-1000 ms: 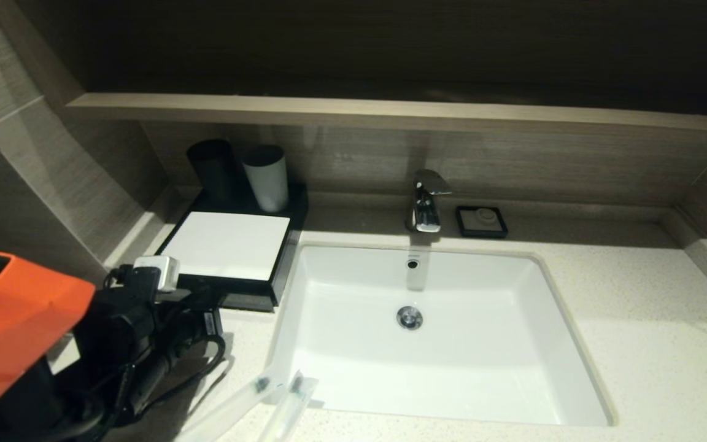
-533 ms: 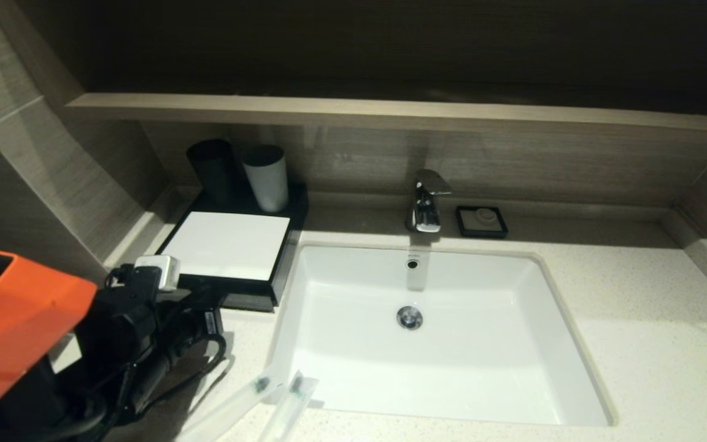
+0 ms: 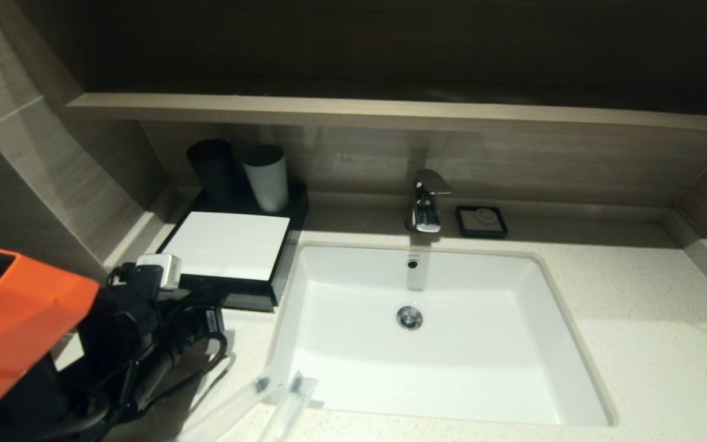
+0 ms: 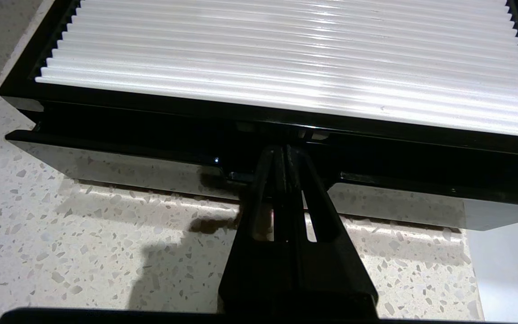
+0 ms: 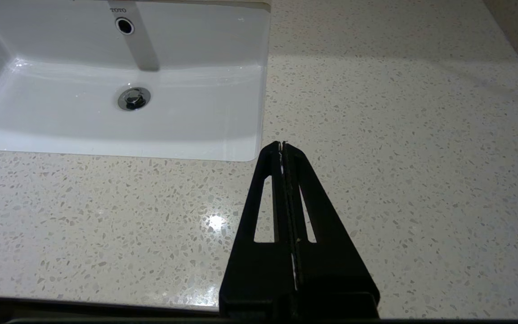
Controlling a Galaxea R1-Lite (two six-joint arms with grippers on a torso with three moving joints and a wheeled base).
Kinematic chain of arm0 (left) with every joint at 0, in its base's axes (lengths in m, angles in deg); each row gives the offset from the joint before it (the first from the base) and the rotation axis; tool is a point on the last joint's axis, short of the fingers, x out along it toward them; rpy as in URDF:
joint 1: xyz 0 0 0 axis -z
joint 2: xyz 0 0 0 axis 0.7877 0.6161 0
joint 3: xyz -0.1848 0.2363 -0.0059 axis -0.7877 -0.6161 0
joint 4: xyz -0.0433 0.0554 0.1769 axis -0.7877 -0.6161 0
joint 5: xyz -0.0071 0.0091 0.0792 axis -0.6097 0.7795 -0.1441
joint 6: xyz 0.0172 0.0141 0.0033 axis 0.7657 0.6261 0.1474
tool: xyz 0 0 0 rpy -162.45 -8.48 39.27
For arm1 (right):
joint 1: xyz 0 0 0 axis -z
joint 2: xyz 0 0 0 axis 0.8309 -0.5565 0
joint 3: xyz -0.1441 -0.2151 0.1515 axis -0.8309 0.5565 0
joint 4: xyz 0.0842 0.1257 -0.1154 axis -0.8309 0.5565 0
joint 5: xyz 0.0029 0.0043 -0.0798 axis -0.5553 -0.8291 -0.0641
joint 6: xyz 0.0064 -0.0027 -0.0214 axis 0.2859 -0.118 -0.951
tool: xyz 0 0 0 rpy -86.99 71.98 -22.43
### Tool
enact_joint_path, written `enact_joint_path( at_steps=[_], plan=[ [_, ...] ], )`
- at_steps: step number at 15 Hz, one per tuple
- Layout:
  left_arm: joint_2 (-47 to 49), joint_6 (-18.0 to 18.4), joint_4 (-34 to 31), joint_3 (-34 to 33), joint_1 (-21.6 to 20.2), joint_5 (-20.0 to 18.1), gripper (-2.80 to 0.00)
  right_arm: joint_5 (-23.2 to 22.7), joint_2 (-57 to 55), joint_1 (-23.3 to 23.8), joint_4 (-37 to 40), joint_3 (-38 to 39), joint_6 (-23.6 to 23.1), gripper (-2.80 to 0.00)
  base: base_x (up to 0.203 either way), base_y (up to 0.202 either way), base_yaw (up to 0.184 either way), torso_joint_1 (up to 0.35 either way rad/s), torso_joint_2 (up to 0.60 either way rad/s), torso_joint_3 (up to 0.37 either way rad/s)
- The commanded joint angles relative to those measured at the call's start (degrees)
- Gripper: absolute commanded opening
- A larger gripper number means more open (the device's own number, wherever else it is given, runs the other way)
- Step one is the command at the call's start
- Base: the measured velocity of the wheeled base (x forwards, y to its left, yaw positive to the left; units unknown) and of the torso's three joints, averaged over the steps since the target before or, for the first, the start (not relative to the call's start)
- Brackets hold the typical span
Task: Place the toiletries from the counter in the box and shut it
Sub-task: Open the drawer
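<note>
While your left gripper [image 4: 284, 155] is pressing its closed, empty fingers against the one box's [image 3: 226, 245] drawer front, two sachets [image 3: 255, 405] are lying on the speckled counter [image 3: 648, 344], and your right gripper [image 5: 282, 148] is hovering closed and empty.

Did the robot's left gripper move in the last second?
Barely. The left gripper stays at the box drawer front; its arm's white block crept slightly right against the box's white top.
</note>
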Motion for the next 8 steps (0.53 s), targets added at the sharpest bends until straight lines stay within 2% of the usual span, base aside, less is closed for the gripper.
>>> enact_joint_path(
  at_steps=[1,8],
  plan=[
    [0.61,-0.11,0.59,0.09,0.0,0.12,-2.8,0.02,-0.03,-0.07,0.02,0.01,-0.01,-2.8,0.0,0.0,0.0,0.0,0.0,0.0],
    [1.6,-0.32,0.59,0.62,0.02,0.12,-2.8,0.02,-0.03,-0.01,0.02,0.01,-0.01,-2.8,0.0,0.0,0.0,0.0,0.0,0.0]
  ],
)
